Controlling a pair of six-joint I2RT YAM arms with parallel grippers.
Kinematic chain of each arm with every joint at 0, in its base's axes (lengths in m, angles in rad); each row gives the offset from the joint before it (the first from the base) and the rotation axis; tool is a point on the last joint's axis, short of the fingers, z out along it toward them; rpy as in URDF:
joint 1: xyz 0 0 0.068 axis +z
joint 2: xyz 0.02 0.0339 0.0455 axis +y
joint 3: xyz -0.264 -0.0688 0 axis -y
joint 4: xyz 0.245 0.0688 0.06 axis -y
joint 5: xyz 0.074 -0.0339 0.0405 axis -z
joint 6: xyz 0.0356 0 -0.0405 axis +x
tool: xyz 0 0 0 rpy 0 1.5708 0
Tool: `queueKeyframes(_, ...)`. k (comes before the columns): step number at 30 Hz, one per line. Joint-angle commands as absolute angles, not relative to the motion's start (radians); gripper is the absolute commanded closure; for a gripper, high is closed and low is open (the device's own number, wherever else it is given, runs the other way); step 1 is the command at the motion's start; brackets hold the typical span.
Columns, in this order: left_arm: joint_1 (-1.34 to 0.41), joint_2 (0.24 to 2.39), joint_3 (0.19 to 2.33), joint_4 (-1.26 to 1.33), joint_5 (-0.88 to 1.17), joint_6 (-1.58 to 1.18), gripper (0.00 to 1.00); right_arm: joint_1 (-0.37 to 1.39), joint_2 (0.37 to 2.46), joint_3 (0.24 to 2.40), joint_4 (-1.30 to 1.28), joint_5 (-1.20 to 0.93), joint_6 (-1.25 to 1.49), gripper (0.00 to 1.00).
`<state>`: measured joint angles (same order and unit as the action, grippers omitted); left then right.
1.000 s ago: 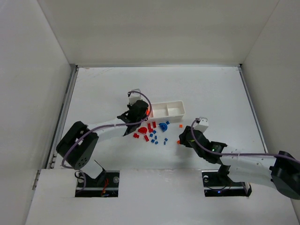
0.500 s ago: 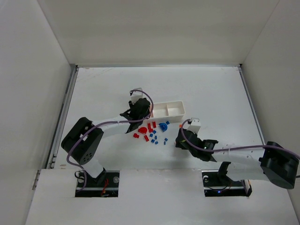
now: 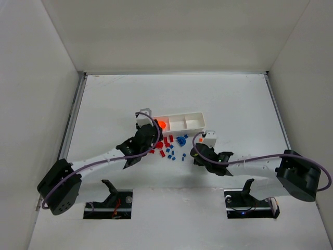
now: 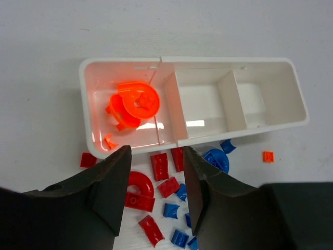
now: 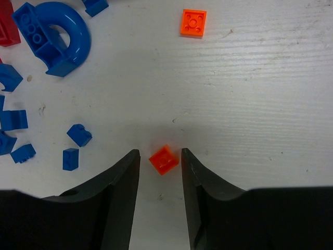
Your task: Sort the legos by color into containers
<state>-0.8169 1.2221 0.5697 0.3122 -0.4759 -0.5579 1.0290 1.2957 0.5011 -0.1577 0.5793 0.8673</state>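
The white three-compartment container (image 4: 291, 88) (image 3: 193, 114) lies past a loose scatter of red and blue legos (image 4: 167, 186) (image 3: 169, 148). Its left compartment holds orange round pieces (image 4: 136, 101) and a small orange bit (image 4: 109, 140); the other two look bare. My left gripper (image 4: 156, 155) (image 3: 144, 137) hovers open over the red pieces at the tray's near edge, holding nothing. My right gripper (image 5: 159, 154) (image 3: 197, 152) is open low over the table, its fingers flanking a small orange brick (image 5: 165, 160) with narrow gaps. A second orange brick (image 5: 193, 23) lies farther off.
A large blue round piece (image 5: 54, 36) and several small blue bricks (image 5: 70, 159) lie left of the right gripper. A red arch (image 4: 140, 182) sits under the left gripper. White walls enclose the table on three sides.
The left gripper opened and drew back from the tray's left compartment, leaving the orange round piece there. The right gripper moved left onto the small orange brick and its jaws narrowed.
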Motion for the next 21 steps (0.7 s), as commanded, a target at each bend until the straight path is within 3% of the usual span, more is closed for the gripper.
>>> queueKeyframes(1, -0.814, 1.119, 0.519, 0.315, -0.483, -0.563, 0.58, 1.041, 1.319, 0.555, -0.193, 0.598, 0.864, 0.58)
queueKeyframes(10, -0.815, 1.052, 0.499, 0.293, -0.465, -0.580, 0.57, 1.041, 1.318, 0.561, -0.213, 0.603, 0.874, 0.77)
queueKeyframes(17, -0.825, 0.980, 0.463, 0.288, -0.459, -0.597, 0.58, 1.047, 1.180, 0.621, -0.232, 0.600, 0.818, 0.79)
queueKeyframes(21, -0.799, 0.888, 0.405, 0.288, -0.486, -0.606, 0.58, 1.042, 1.202, 0.739, -0.198, 0.577, 0.741, 0.79)
